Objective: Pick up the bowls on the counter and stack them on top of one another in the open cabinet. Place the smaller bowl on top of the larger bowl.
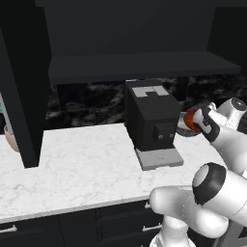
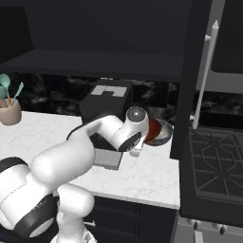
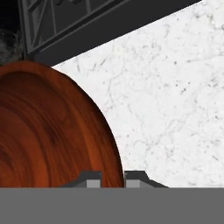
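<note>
Two fingertips (image 3: 89,178) of the tool (image 3: 113,178) pinch the red bowl's (image 3: 48,131) rim, tight between coffee machine (image 1: 152,118) and stove (image 2: 213,166) on the surface (image 1: 82,159).

The small bowl (image 3: 48,131) was shiny red-brown with dark rings like wood. It was held in the gripper near the big grey bowl (image 2: 165,133) on the white counter (image 1: 82,159), behind the arm. The cabinet (image 1: 140,65) above was black, open, with a flat dark shelf.
</note>
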